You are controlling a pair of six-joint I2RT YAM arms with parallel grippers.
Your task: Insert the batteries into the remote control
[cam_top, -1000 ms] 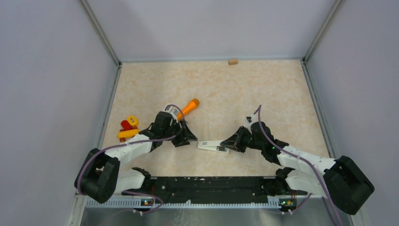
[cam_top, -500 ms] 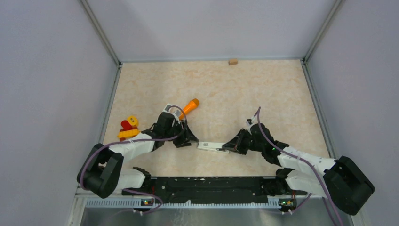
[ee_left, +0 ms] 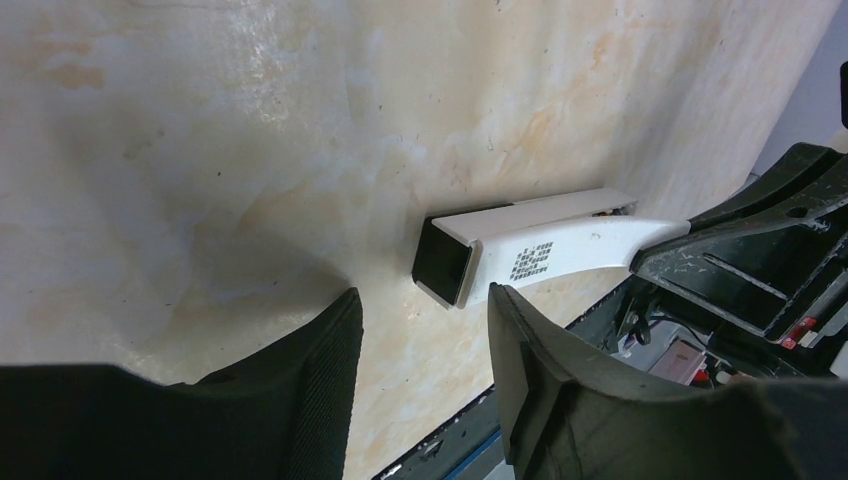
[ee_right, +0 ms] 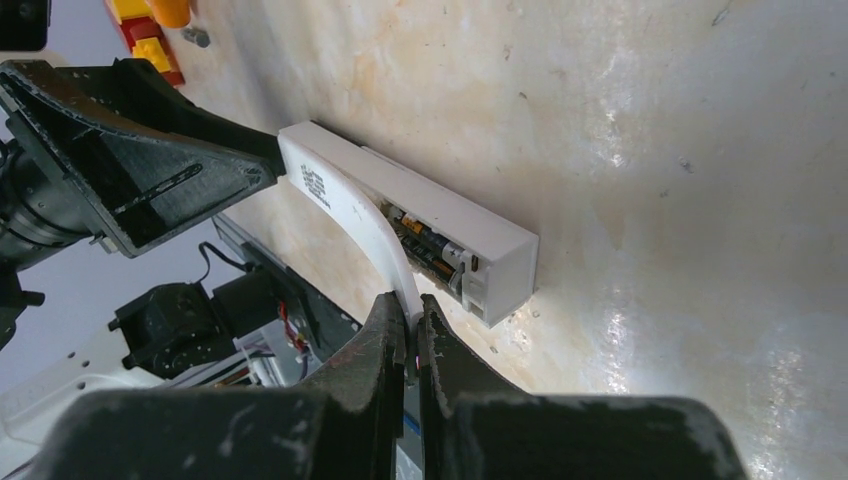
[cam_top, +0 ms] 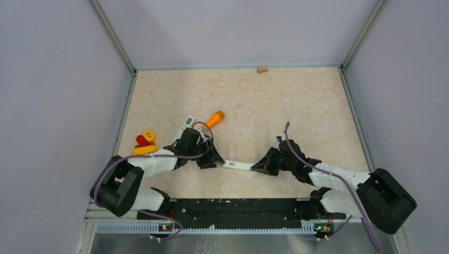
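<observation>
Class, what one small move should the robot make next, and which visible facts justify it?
Probably the right gripper should lower the white cover it pinches onto the remote control and press it flat: the batteries already sit in the compartment, the cover bows upward, and the open left gripper sits at its far end.

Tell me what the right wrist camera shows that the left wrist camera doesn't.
Only the right wrist view: the batteries lying in the open compartment of the remote, the right gripper pinched shut on the edge of the white cover, and the yellow and red toy blocks in the far corner. Only the left wrist view: the remote's dark end face, with the left gripper open just short of it. Both: the remote, its cover arched up off the body, the other arm's gripper, and the marbled table.
</observation>
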